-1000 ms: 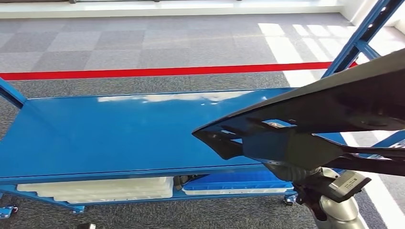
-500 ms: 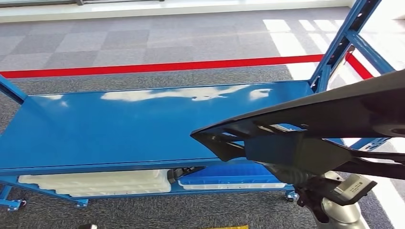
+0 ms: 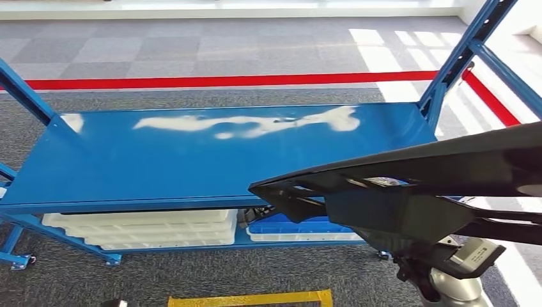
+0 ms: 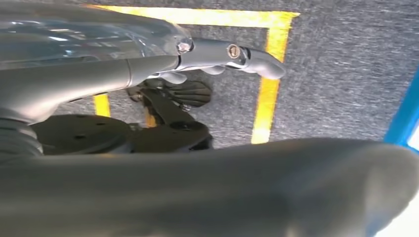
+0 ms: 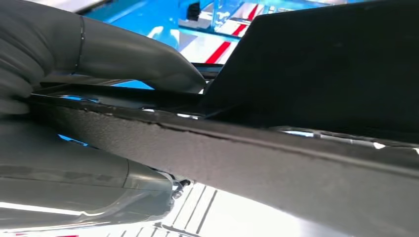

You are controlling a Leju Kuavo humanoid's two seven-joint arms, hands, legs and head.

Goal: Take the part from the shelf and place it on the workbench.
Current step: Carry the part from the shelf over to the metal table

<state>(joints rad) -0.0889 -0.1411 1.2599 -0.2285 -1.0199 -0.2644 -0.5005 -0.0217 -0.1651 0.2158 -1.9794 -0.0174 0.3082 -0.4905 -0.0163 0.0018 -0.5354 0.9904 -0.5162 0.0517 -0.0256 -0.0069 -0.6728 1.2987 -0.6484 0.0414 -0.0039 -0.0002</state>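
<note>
A: We are looking nearest first: our right hand [image 5: 74, 59] is clamping the part [image 3: 409, 185] by its edge, thumb lying over the top, the rest of the hand under it.

B: And the part itself?

A: A long, black, flat moulding with open ribs at its tip. It is hanging in the air at the lower right, its tip reaching out over the front edge of the bench [image 3: 192, 160]. It is not resting on anything yet.

B: We are judging it stiff, since it is holding its line with no sag, and fairly light for its length. The grip sits toward one end, so it will probably want to swing and twist.

A: Agreed. The edge looks thin and rough, so a firm pinch on the rim near the ribs seems the best hold.

B: Our left hand [image 4: 232, 54]?

A: It is hanging over the carpet by the yellow tape [image 4: 269, 89], holding nothing, fingers loosely extended.

B: Farther out?

A: White trays [image 3: 147, 227] and a blue bin [image 3: 300, 230] are sitting under the bench, and beyond it a red line [image 3: 224, 81] is crossing the floor.
</note>
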